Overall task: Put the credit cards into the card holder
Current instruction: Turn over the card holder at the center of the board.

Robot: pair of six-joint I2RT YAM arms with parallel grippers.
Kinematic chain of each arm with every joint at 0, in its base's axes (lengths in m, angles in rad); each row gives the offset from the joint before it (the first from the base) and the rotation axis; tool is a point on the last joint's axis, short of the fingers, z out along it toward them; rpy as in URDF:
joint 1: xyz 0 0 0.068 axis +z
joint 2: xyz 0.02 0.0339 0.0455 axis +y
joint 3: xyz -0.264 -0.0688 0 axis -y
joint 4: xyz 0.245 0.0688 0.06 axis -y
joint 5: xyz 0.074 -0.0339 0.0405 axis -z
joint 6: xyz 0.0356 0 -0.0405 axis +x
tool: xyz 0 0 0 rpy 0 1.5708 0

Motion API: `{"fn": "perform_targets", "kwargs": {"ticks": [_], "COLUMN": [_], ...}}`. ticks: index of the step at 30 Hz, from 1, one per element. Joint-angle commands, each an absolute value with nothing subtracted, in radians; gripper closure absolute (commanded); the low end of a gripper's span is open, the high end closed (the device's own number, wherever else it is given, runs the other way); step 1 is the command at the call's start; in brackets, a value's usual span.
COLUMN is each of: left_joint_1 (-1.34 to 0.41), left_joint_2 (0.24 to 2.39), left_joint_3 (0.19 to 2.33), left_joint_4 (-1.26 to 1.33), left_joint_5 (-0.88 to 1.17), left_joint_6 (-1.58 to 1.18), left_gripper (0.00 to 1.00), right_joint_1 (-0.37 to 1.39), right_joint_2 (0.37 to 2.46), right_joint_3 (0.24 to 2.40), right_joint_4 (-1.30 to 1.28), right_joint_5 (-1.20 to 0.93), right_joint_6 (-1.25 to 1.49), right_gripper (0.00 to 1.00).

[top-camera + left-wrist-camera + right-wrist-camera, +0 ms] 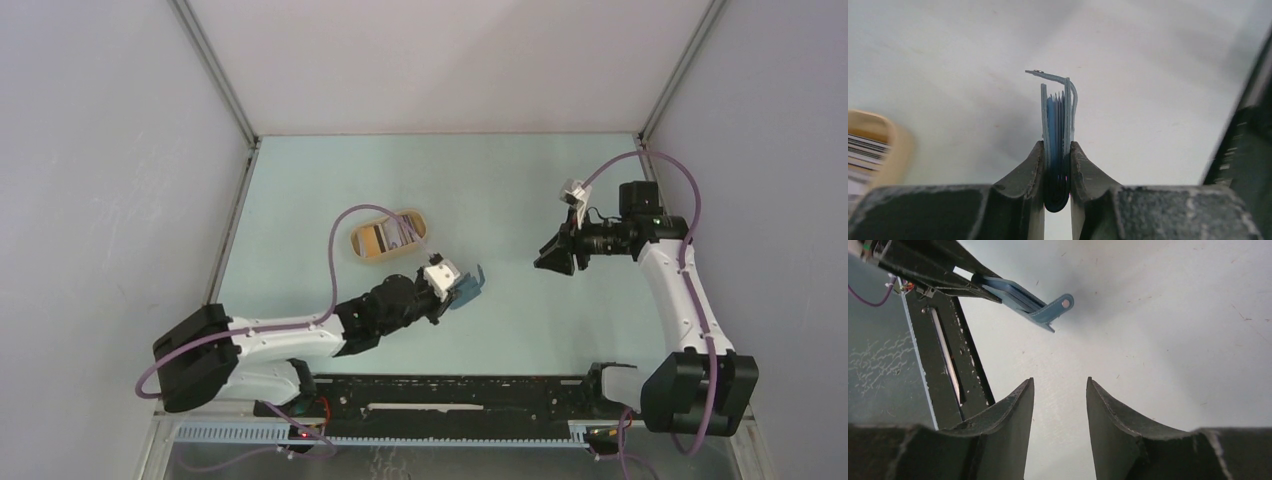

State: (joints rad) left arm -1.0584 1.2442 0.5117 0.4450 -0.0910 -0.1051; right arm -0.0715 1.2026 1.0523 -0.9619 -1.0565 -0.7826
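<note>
From the left wrist alone, thin stacked inner leaves of the teal card holder, edge-on and upright, clenched low down by the left gripper; from the right wrist, side-on, its tab with a round snap; right gripper released, holding nothing, well apart from it. From above, credit cards lying in a tan oval tray near the holder. Smooth pale-green table; plain white walls; matte black, scuffed fingers.
</note>
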Motion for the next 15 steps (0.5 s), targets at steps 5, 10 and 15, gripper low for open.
{"fn": "perform_targets", "kwargs": {"ticks": [5, 10, 15], "left_joint_1": [-1.218, -1.31, -1.364], "left_joint_2": [1.381, 1.643, 1.928], "left_joint_3": [0.511, 0.579, 0.604], "left_joint_4": [0.742, 1.014, 1.419], "left_joint_5": [-0.529, -0.725, -0.784], "left_joint_6": [0.648, 0.942, 1.205], "left_gripper": [1.0, 1.0, 1.0], "right_joint_1": [-0.1, -0.107, -0.109], "right_joint_2": [1.251, 1.271, 1.293], "right_joint_3": [1.06, 1.06, 1.059], "right_joint_4": [-0.921, -0.923, -0.923], "right_joint_5": [-1.101, -1.096, -1.091], "right_joint_6": [-0.69, -0.684, -0.68], "right_gripper": [0.49, 0.5, 0.51]}}
